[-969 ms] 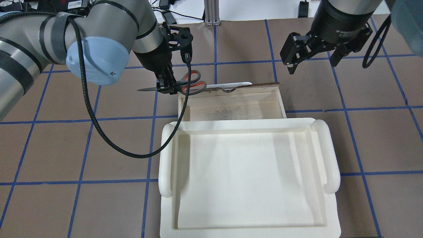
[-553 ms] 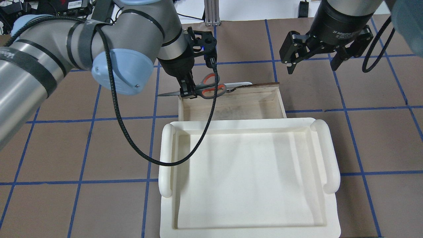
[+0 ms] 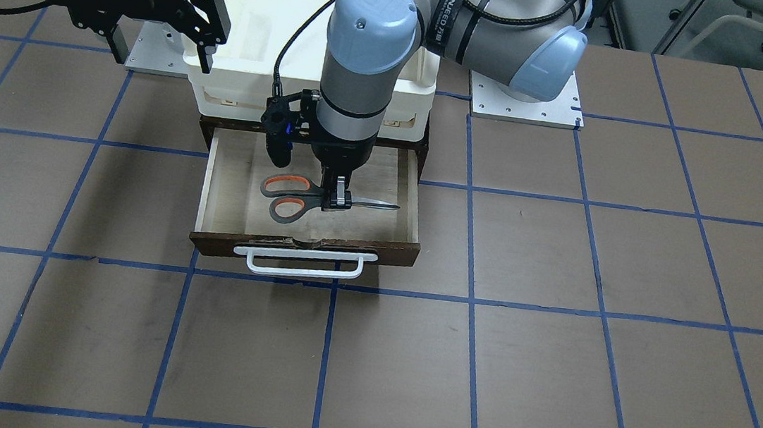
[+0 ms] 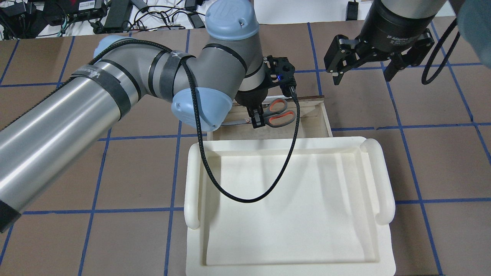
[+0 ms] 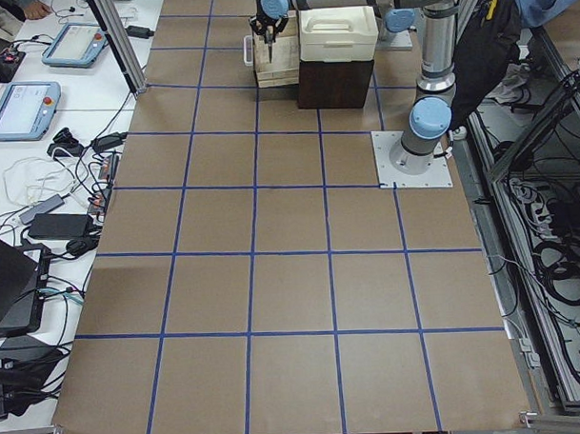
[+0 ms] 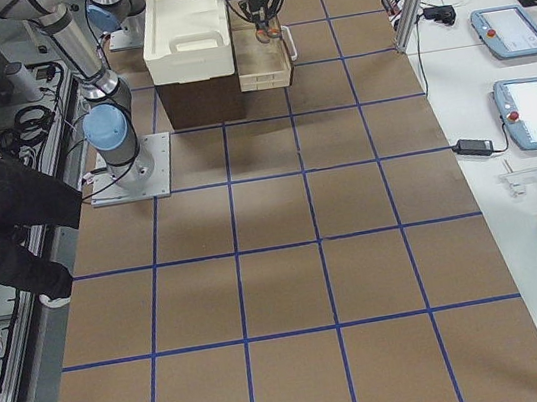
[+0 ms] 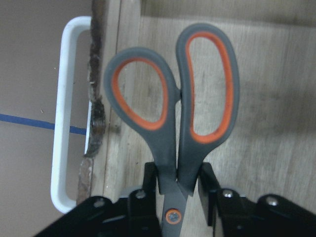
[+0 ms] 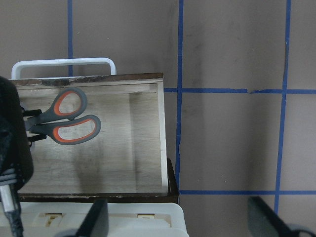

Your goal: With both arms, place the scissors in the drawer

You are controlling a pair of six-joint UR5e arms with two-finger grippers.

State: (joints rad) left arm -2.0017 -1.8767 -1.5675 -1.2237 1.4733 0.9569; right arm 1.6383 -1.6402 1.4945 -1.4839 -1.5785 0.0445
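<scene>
Scissors sit clamped in the left gripper, whose fingers are closed tight on the shanks right beside the pivot. The orange-lined loops stick out on one side of the fingers and the dark blades on the other, lying roughly level. Directly under this gripper is the pale floor of the drawer, which stands pulled out from beneath the white bin. The chipped front edge and white handle lie just beyond the outer loop in the wrist view. The whole pair is over the drawer but not yet down inside its walls, and the blades still hang well above the wood. The right gripper holds nothing, its jaws spread wide. It is raised over the brown table, off to the drawer's far side and well apart from the left gripper. Judging by this, most of the job is done: the drawer is open and the scissors are over it. What is left is probably a short lowering, letting go, and lifting the left arm clear. Whether the drawer must then be pushed shut, perhaps by the idle right arm, the task wording does not settle.
</scene>
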